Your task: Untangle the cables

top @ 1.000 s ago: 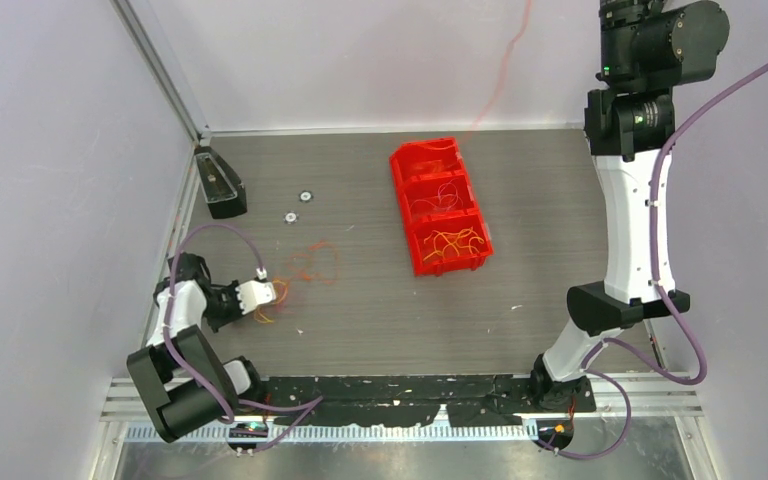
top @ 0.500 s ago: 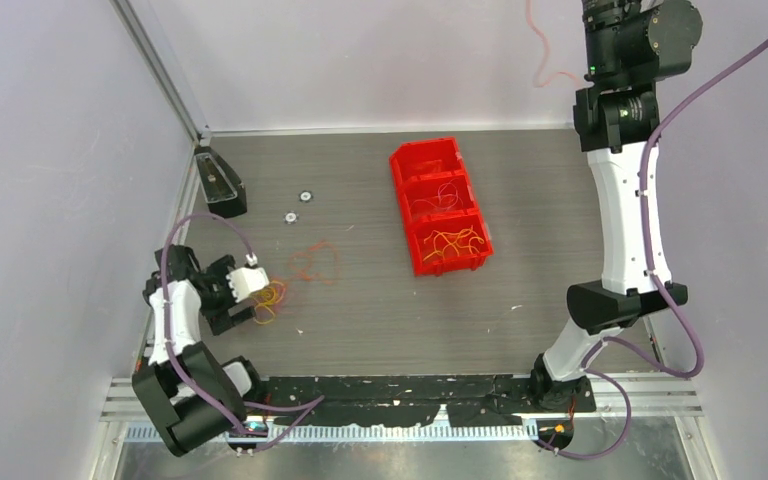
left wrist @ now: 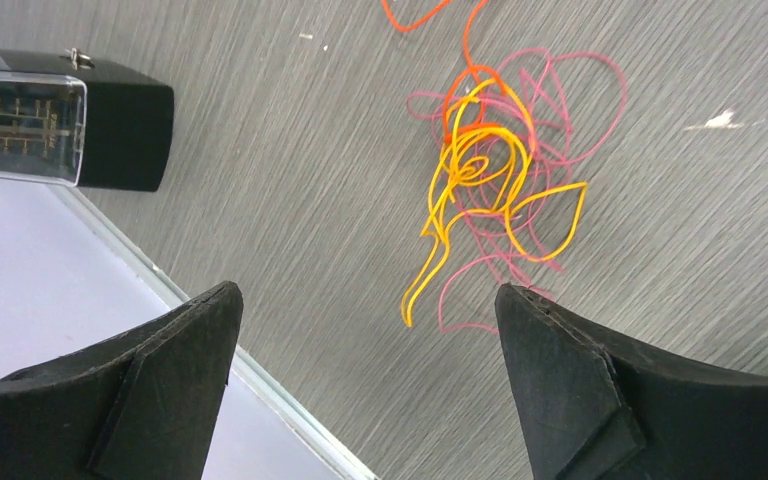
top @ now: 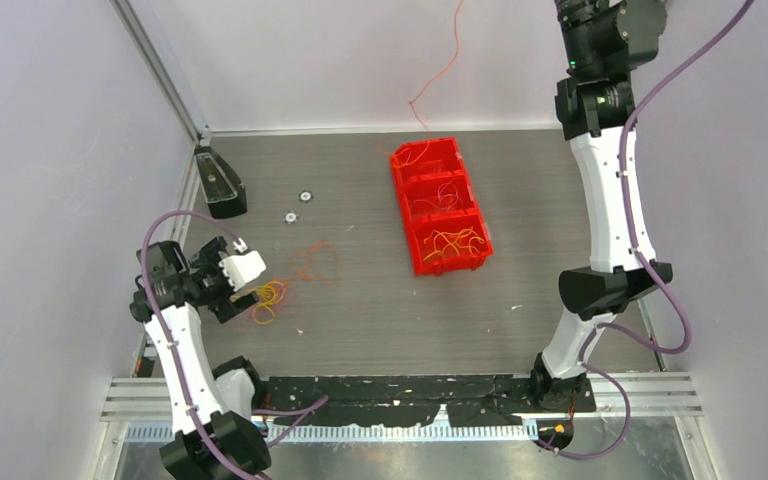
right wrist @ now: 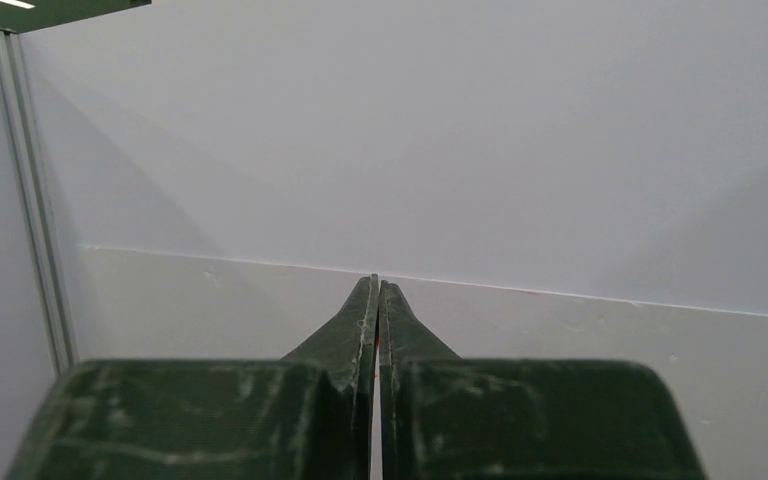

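The cables lie as a small tangle (left wrist: 490, 170) of yellow, orange and pink strands on the grey table, seen in the top view as the tangle (top: 268, 295). My left gripper (left wrist: 365, 300) hovers open just left of it, fingers wide apart and nothing between them; from above, the left gripper (top: 243, 288) sits beside the tangle. A loose orange-pink loop (top: 315, 262) lies to its right. My right gripper (right wrist: 377, 283) is raised high facing the back wall, shut, with a red fleck in its slit. A thin orange cable (top: 438, 70) hangs from the top edge down to the red bin.
A red bin (top: 400, 165) with three compartments holding more strands stands at mid-table. A black box (top: 218, 185) sits by the left wall, also visible as the black box (left wrist: 60, 120). Two small washers (top: 306, 197) (top: 288, 216) lie nearby. Walls enclose the left, back and right sides.
My left gripper opened, let go of the tangle and rose. The right arm swung leftward up high, with the orange strand trailing below it.
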`<state>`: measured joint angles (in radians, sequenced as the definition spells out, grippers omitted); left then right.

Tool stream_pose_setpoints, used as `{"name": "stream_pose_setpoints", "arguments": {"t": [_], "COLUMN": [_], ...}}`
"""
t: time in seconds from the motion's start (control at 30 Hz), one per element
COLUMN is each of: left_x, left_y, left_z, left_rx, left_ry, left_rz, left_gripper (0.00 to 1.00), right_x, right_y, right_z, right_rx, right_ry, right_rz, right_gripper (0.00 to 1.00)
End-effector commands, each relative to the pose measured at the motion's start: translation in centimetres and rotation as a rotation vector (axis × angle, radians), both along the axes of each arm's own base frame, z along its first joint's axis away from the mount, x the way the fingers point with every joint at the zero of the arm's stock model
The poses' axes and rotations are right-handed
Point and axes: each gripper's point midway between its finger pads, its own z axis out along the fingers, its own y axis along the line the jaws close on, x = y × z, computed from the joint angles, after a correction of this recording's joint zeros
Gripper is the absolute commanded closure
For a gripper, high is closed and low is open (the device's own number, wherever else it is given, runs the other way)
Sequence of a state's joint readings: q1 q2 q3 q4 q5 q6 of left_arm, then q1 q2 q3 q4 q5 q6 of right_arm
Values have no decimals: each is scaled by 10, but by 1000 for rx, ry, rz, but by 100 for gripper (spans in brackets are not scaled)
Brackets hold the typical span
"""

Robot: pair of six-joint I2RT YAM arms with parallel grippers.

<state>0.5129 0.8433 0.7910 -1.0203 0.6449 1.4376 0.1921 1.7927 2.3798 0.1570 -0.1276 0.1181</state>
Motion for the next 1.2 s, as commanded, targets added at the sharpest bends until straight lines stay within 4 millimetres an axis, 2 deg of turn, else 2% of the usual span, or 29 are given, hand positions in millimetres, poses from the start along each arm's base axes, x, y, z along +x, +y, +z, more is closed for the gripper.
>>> {"name": "stream_pose_setpoints", "arguments": {"t": [0.0, 0.13, 0.27, 0.37, 0.43, 0.67, 0.83, 1.0, 1.07, 1.17], "left_x": [-4, -5, -5, -5, -6, -7, -5, -7, -7, -7], "left_y": [-20, -20, -20, -20, -20, -17, -15, -16, -15, -14], "left_z": [13, 11, 11, 11, 8, 4, 2, -4, -5, -7], "left_rx": [-109, -126, -139, -145, -144, -126, -126, -131, -126, -120], "left_ry": [-27, -10, -13, -13, -6, -2, 2, 17, 19, 21], "left_rz": [-9, 12, 31, 44, 48, 56, 62, 63, 61, 67], "left_gripper": [1, 0, 0, 0, 0, 0, 0, 0, 1, 0], "right_x": [8, 27, 48, 67, 74, 78, 92, 108, 110, 108], "right_y": [24, 37, 35, 34, 33, 33, 41, 59, 67, 78], "right_z": [-6, -23, -42, -63, -69, -65, -86, -120, -126, -121], "right_rx": [8, -10, -33, -68, -72, -79, -93, -119, -123, -127], "right_ry": [-7, 23, 50, 79, 91, 75, 124, 194, 204, 184], "right_rz": [99, 113, 61, 19, 8, -2, 24, 73, 93, 115], "right_gripper": [95, 95, 95, 95, 95, 95, 95, 95, 94, 95]}}
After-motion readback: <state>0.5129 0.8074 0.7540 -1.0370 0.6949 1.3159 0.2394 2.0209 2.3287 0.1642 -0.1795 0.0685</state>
